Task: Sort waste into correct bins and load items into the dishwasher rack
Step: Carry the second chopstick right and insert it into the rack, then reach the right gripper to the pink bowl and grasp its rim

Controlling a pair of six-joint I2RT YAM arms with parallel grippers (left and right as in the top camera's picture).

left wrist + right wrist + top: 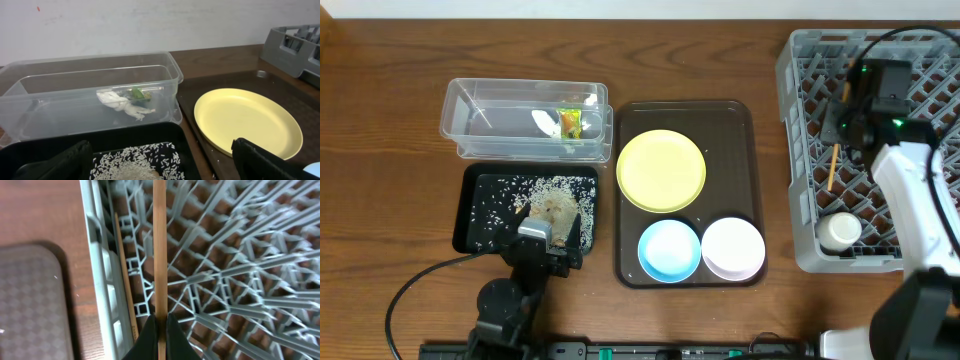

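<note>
My right gripper point(160, 325) is shut on a wooden chopstick point(159, 240) and holds it over the grey rack point(97, 255). The second chopstick point(125, 270) lies inside along the rack's left wall. Overhead, the right gripper point(847, 120) is over the rack point(798, 150), with the white cup point(840, 232) in its near corner. My left gripper point(160, 166) is open and empty over the black tray point(470, 215) of rice point(555, 185) and a brownish lump point(558, 210). The clear tub point(470, 100) holds the wrapper point(569, 122) and paper scraps point(545, 122).
The dark brown serving tray point(740, 130) between bins and rack carries the yellow plate point(661, 170), the light-blue bowl point(669, 249) and the pink bowl point(733, 249). A black cable point(420, 290) runs along the front left. The table's front edge is close behind the left arm.
</note>
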